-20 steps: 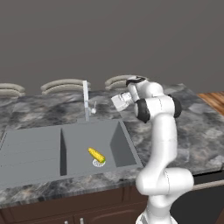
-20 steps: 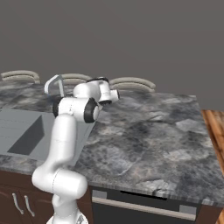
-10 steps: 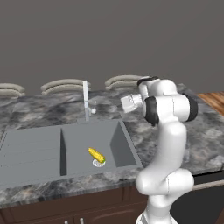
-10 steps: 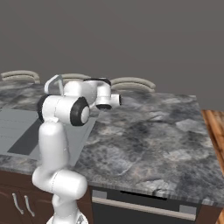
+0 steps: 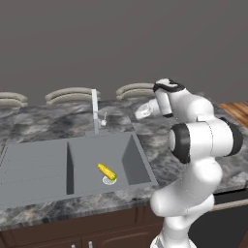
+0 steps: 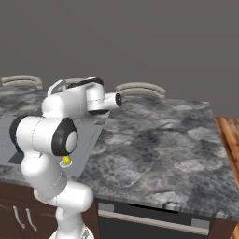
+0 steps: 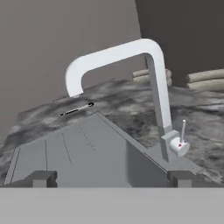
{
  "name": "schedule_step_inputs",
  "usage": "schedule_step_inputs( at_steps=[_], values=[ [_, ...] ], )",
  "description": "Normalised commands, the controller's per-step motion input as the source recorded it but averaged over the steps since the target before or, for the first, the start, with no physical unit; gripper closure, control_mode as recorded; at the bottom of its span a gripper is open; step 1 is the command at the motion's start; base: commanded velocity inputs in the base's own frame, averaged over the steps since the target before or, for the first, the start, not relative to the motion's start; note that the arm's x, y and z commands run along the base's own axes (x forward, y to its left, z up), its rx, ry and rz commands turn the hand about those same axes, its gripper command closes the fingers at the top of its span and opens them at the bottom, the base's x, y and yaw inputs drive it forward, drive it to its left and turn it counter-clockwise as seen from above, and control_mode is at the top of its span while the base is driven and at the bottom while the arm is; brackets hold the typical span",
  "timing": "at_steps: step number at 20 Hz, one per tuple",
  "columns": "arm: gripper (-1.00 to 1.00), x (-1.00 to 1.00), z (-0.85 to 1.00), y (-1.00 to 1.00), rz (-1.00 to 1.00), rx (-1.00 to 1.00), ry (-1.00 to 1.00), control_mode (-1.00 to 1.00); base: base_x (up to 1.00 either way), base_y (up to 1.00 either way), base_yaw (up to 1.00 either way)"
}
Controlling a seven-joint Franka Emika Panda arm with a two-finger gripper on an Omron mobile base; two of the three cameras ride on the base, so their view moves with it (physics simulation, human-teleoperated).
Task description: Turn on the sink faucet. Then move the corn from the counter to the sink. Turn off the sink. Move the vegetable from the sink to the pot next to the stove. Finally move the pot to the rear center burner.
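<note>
The corn [image 5: 107,171], a small yellow cob with a green end, lies on the drain ring in the right basin of the grey sink [image 5: 43,164]; a bit of the corn [image 6: 66,161] peeks out beside my arm. The sink faucet [image 5: 95,111] stands upright behind the basins, its thin lever [image 5: 103,117] at its base. No water shows. My gripper [image 5: 137,115] hovers over the counter [image 5: 160,140] to the faucet's right, pointing at it. Seen from the hand, the gripper [image 7: 112,179] is open and empty, facing the faucet [image 7: 154,78] and its upright lever [image 7: 182,127]. The pot and the stove are out of view.
Pale curved chair backs [image 5: 71,94] line the counter's far edge. A dark appliance front with a handle [image 6: 154,219] sits under the counter. Wide marbled counter [image 6: 158,144] stretches right of the sink, ending at a wooden surface [image 6: 228,135].
My arm's elbow has swung to the right and nearer the cameras, and the hand has drawn slightly right of the faucet. The corn has stayed put, and the jaws have stayed open.
</note>
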Motion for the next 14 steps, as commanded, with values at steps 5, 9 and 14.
schedule_step_inputs(
  at_steps=[5, 9, 14],
  values=[
    [-1.00, -0.57, 0.12, 0.03, -0.17, -0.10, 0.19, -1.00, 0.00, 0.00, 0.00],
    [-1.00, -0.51, -0.29, 0.23, -0.12, -0.15, 0.29, -1.00, 0.00, 0.00, 0.00],
    [-1.00, -0.17, -0.25, 0.28, -0.09, -0.15, 0.31, -1.00, 0.00, 0.00, 0.00]
  ],
)
